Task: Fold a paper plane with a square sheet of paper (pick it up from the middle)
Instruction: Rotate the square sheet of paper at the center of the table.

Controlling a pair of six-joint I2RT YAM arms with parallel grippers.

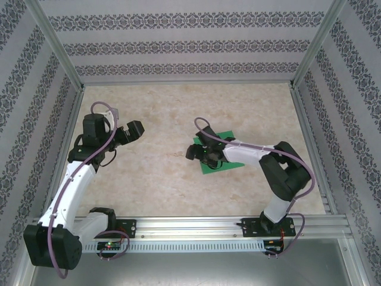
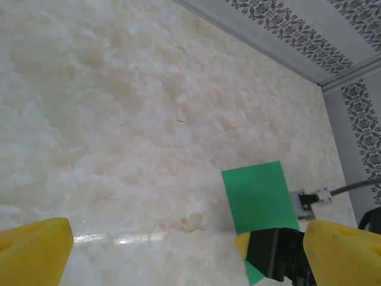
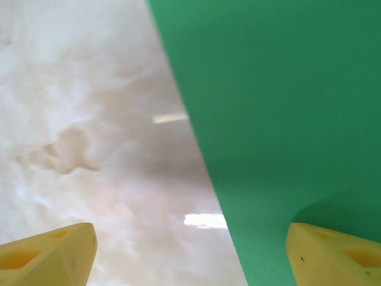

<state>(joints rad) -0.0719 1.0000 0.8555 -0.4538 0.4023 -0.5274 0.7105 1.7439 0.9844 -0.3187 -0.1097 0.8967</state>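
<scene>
The square sheet of paper point(image 1: 215, 168) is bright green and lies flat and unfolded on the table, right of centre. My right gripper point(image 1: 198, 152) hovers low over its left edge, open. In the right wrist view the sheet point(image 3: 280, 107) has its edge running between the yellow fingers: one finger point(image 3: 333, 256) is over the paper and the other is over bare table, with the right gripper point(image 3: 190, 256) holding nothing. My left gripper point(image 1: 132, 130) is open and raised at the left, well away from the sheet point(image 2: 256, 196). The paper plane is out of view.
The marbled beige table point(image 1: 178, 113) is bounded by patterned walls and metal frame posts on three sides. An aluminium rail point(image 1: 196, 226) with both arm bases runs along the near edge. The right arm's cable point(image 2: 351, 189) runs along the arm, over the sheet.
</scene>
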